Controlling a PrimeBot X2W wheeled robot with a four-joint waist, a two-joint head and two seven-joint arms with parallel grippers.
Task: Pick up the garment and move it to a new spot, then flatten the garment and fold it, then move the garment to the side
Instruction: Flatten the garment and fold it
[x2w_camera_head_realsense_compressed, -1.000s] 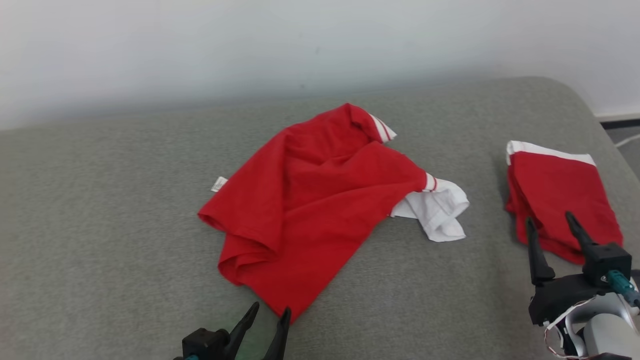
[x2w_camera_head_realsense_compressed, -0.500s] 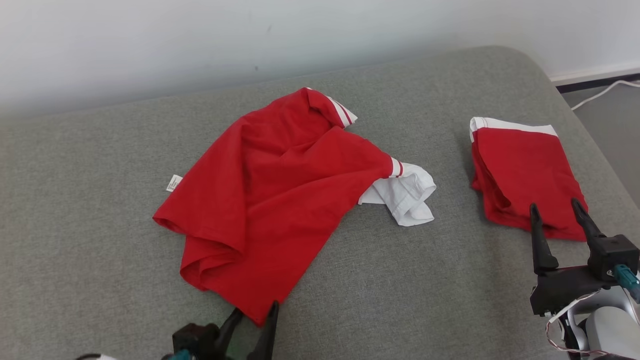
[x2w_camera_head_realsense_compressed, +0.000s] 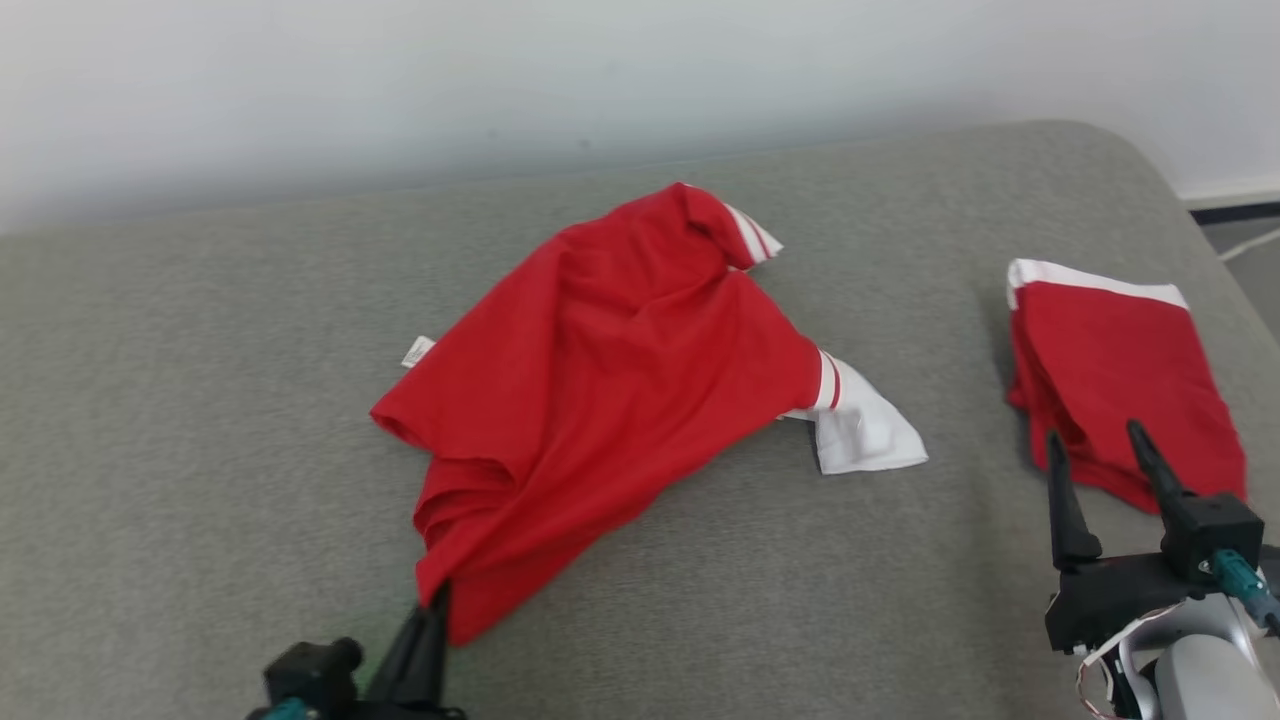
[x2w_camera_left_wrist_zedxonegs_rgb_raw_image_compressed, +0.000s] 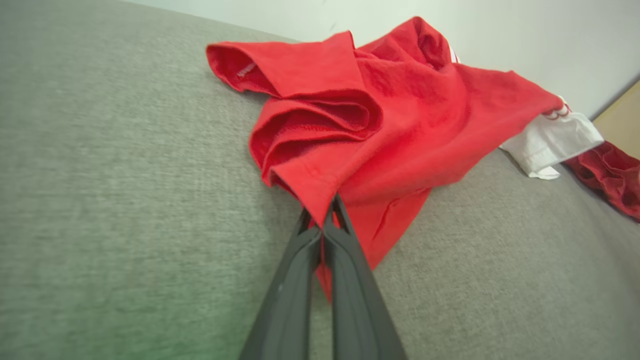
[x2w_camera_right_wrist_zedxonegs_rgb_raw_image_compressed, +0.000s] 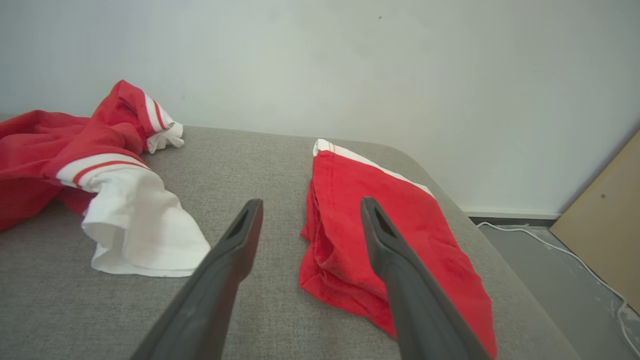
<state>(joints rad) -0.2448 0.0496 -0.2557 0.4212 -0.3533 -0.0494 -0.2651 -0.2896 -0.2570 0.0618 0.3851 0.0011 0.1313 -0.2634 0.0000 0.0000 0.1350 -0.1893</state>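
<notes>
A crumpled red garment (x2w_camera_head_realsense_compressed: 620, 370) with white striped sleeve ends lies in the middle of the grey cushion (x2w_camera_head_realsense_compressed: 200, 400). At its near corner my left gripper (x2w_camera_head_realsense_compressed: 437, 600) is shut on the hem. The left wrist view shows the garment (x2w_camera_left_wrist_zedxonegs_rgb_raw_image_compressed: 390, 115) bunched up, and the left gripper (x2w_camera_left_wrist_zedxonegs_rgb_raw_image_compressed: 322, 220) pinching a fold of red cloth between its closed fingers. My right gripper (x2w_camera_head_realsense_compressed: 1092, 445) stands open at the lower right, its fingers in front of a folded red cloth. In the right wrist view the right gripper (x2w_camera_right_wrist_zedxonegs_rgb_raw_image_compressed: 310, 212) holds nothing, and the garment's white sleeve (x2w_camera_right_wrist_zedxonegs_rgb_raw_image_compressed: 140, 225) lies to its left.
A folded red cloth (x2w_camera_head_realsense_compressed: 1120, 380) with a white band lies on the cushion's right side, also in the right wrist view (x2w_camera_right_wrist_zedxonegs_rgb_raw_image_compressed: 390, 240). A pale wall (x2w_camera_head_realsense_compressed: 600, 80) runs behind. Off the right edge are floor, a white cable (x2w_camera_right_wrist_zedxonegs_rgb_raw_image_compressed: 550, 245) and a tan board (x2w_camera_right_wrist_zedxonegs_rgb_raw_image_compressed: 605, 220).
My left gripper has closed on the garment's near corner and moved left, drawing the cloth along. The camera has shifted between frames. The right gripper stays open.
</notes>
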